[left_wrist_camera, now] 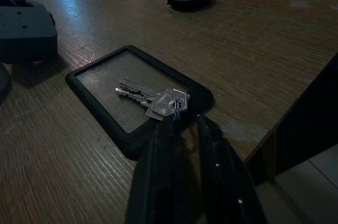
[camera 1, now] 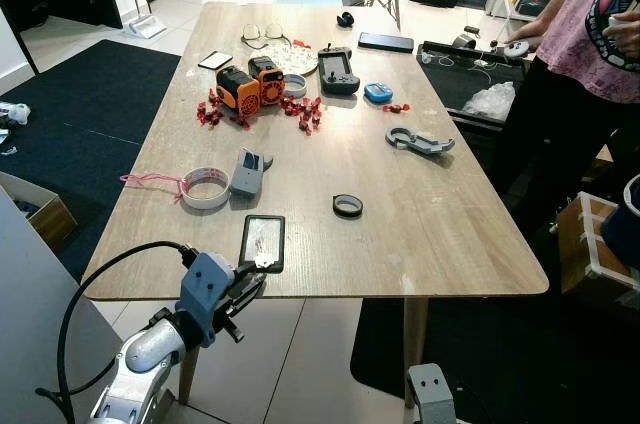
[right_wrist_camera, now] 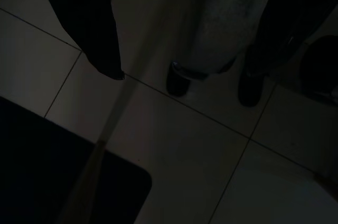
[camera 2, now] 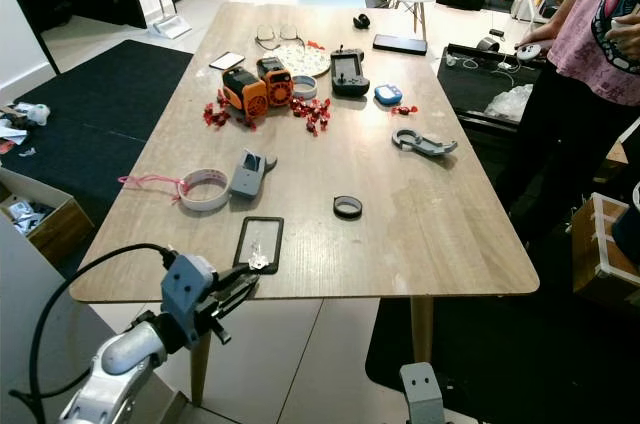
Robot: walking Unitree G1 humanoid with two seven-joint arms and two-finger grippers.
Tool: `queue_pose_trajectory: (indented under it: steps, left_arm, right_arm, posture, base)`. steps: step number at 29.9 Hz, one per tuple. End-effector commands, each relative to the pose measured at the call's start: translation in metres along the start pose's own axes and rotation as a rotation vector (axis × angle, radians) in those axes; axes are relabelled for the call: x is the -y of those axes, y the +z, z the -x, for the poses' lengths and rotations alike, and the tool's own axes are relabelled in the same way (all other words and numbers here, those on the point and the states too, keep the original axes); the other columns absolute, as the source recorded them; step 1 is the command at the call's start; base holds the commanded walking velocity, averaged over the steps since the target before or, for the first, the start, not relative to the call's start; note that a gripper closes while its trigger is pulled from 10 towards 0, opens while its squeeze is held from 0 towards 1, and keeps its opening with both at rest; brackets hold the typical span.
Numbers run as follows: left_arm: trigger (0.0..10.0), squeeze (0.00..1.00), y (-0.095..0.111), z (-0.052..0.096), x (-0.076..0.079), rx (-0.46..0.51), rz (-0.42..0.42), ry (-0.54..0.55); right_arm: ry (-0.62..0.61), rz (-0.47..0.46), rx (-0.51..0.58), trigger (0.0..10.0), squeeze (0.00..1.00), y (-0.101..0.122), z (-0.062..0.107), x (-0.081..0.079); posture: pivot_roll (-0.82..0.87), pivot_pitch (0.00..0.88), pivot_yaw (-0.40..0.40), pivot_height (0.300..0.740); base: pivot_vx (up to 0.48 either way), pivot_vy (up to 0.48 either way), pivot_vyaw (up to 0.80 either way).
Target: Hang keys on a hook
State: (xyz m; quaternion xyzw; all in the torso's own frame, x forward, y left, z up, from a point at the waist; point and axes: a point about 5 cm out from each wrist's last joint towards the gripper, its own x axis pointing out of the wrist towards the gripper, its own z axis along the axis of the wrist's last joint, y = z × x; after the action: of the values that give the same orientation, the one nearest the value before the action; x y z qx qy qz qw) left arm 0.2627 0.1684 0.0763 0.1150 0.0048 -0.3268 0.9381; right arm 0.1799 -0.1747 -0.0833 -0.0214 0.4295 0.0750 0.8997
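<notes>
At the table's near edge, the left gripper (left_wrist_camera: 186, 121), fingers slightly parted, meets the keys (left_wrist_camera: 153, 100) head-on; blades point away.

Person (camera 1: 590, 64) cut off at the frame's right edge; red bits (camera 1: 300, 109) on table (camera 1: 450, 234) too small to identify.

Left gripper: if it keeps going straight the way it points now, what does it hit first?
The keys lying in the black tray at the table's near edge. The left gripper has its fingertips right at the key head, open, so contact looks almost immediate.
</notes>
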Motion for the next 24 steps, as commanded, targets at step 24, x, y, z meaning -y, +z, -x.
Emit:
queue_pose_trajectory:
  steps: [24]
  left_arm:
    - [7.6,0.00,-0.0026,-0.0036,0.0050,-0.017,0.014,0.006]
  right_arm:
    - [-0.005,-0.007,-0.008,10.0,0.00,-0.0028,0.0008,0.0007]
  posture:
    - [0.07,0.098,-0.043,0.740]
  base:
    - [0.000,0.000,0.00]
